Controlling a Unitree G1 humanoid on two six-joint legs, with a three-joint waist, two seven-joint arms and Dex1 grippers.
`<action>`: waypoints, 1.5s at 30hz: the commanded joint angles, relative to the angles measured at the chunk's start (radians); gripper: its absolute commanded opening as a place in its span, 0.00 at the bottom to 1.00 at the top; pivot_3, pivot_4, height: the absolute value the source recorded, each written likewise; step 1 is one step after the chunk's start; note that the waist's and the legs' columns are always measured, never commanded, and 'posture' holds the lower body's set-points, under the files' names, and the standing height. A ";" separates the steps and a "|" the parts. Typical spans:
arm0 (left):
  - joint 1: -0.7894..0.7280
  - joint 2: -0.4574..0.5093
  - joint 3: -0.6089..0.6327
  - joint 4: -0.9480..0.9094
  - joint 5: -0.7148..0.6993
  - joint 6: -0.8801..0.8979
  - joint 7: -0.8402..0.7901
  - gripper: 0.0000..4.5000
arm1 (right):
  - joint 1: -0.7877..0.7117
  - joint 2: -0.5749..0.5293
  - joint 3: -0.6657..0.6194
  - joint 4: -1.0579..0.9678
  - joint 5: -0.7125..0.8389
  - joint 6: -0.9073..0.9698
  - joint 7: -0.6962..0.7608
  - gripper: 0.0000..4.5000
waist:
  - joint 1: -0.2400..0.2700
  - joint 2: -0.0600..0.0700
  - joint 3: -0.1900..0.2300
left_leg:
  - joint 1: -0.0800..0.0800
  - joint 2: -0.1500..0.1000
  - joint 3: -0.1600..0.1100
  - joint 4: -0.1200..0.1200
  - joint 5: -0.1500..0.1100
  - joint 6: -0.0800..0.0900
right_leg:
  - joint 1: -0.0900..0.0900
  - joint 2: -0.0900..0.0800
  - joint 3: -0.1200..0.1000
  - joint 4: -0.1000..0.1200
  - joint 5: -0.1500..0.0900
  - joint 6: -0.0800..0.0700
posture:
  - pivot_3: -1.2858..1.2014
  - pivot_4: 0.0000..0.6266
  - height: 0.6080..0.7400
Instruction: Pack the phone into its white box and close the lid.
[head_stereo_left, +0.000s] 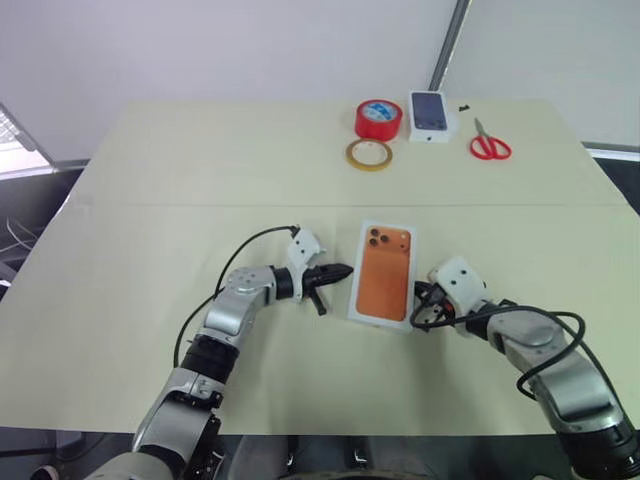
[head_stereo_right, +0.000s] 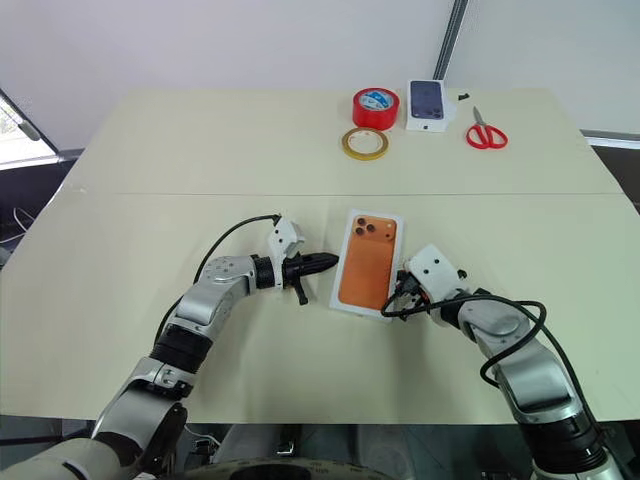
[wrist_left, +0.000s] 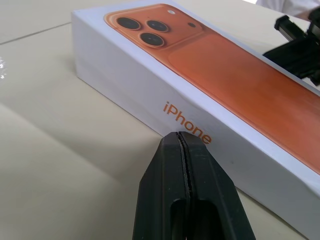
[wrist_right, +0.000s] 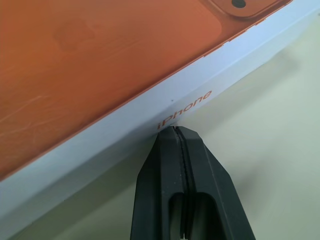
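Note:
The lid (head_stereo_left: 383, 275), white with an orange phone printed on its outer face, lies flat on the table near the front middle, and its side wall (wrist_left: 150, 95) reads "iPhone". The white box and the phone are hidden beneath it. My left gripper (head_stereo_left: 347, 270) is shut, and its tips (wrist_left: 180, 136) sit against the lid's left long side. My right gripper (head_stereo_left: 418, 293) is shut too, with its tips (wrist_right: 175, 130) at the lid's right long side. Neither gripper holds anything.
At the far side of the beige table (head_stereo_left: 180, 180) stand a red tape roll (head_stereo_left: 378, 119), a tan tape ring (head_stereo_left: 369, 154), a small white carton printed with a dark phone screen (head_stereo_left: 430, 114) and red scissors (head_stereo_left: 489, 142).

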 joint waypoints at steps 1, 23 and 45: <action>0.011 0.018 -0.032 -0.093 -0.022 0.035 -0.042 0.00 | 0.045 -0.037 -0.026 -0.094 0.052 0.029 0.065 0.00 | 0.001 0.000 0.000 | 0.000 0.000 0.000 0.000 0.000 0.000 | 0.000 0.000 0.000 0.000 0.000 0.000 | 0.52 0.24 1.00; -0.002 -0.006 -0.008 -0.126 -0.062 0.109 0.005 0.00 | -0.032 -0.042 -0.007 -0.078 0.071 0.074 0.066 0.00 | -0.003 0.000 0.000 | 0.001 0.000 0.000 0.000 0.000 0.000 | 0.000 0.000 0.000 0.000 0.000 0.000 | 0.52 0.24 1.00; -0.174 -0.078 0.045 0.103 -0.069 -0.003 0.028 0.00 | 0.035 -0.170 -0.071 0.026 -0.070 -0.076 0.086 0.00 | 0.000 0.000 0.000 | 0.001 0.000 0.000 0.001 0.000 0.000 | 0.001 0.000 0.000 0.000 0.000 0.000 | 0.52 0.24 1.00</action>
